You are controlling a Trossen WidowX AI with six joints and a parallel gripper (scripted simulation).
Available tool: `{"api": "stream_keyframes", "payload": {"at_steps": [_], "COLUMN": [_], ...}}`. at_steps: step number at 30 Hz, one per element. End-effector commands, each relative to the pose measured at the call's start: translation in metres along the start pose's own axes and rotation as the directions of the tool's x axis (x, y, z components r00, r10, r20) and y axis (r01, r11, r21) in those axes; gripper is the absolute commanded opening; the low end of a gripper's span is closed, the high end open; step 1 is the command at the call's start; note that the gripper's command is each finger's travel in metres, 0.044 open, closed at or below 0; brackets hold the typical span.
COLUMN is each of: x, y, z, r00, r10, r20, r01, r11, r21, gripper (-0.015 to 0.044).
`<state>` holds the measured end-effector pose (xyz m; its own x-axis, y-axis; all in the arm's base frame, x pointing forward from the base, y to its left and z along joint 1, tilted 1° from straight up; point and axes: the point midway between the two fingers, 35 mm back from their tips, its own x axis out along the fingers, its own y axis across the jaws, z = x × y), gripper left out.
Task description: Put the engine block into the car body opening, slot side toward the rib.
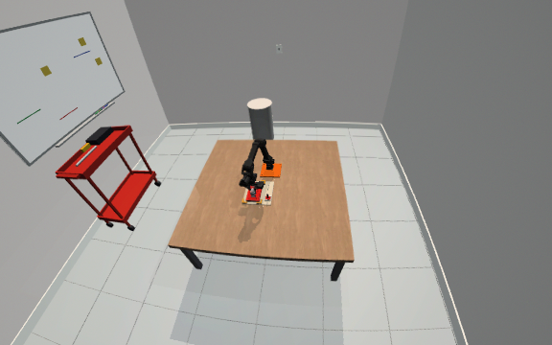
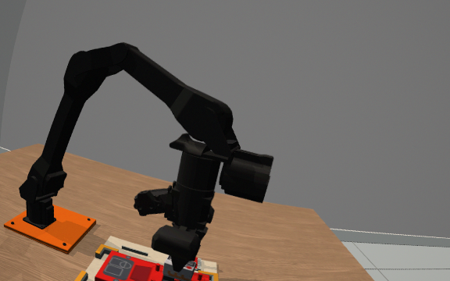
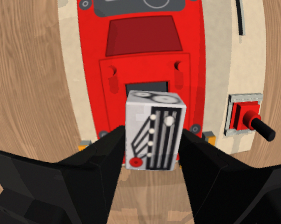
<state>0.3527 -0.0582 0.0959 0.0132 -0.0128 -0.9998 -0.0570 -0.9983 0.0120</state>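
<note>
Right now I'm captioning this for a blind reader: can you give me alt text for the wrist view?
The black parallel-jaw gripper is shut on a white, box-shaped engine block with black stripes, holding it over the dark rectangular opening in the red car body. The body lies on a cream base plate on the wooden table.

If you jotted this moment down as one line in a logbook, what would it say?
gripper: shut on engine block | block: over car body at its opening | seated: cannot tell | release: not yet
</note>
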Motion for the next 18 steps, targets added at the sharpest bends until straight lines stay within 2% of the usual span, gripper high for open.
{"api": "stream_keyframes", "payload": {"at_steps": [1,11,18], "x": [-0.0018,-0.0019,-0.0019], "y": [0.0005,0.0007,0.0008], "z": [-0.0001,0.0,0.0], "r00": [1.0,1.0,1.0], "r10": [0.003,0.003,0.003], "r20": [-0.004,-0.004,-0.004], "r01": [-0.003,-0.004,-0.004], "r11": [1.0,0.953,0.977], "r21": [-0.02,-0.304,-0.211], "gripper": [0.0159,0.0159,0.0159]}}
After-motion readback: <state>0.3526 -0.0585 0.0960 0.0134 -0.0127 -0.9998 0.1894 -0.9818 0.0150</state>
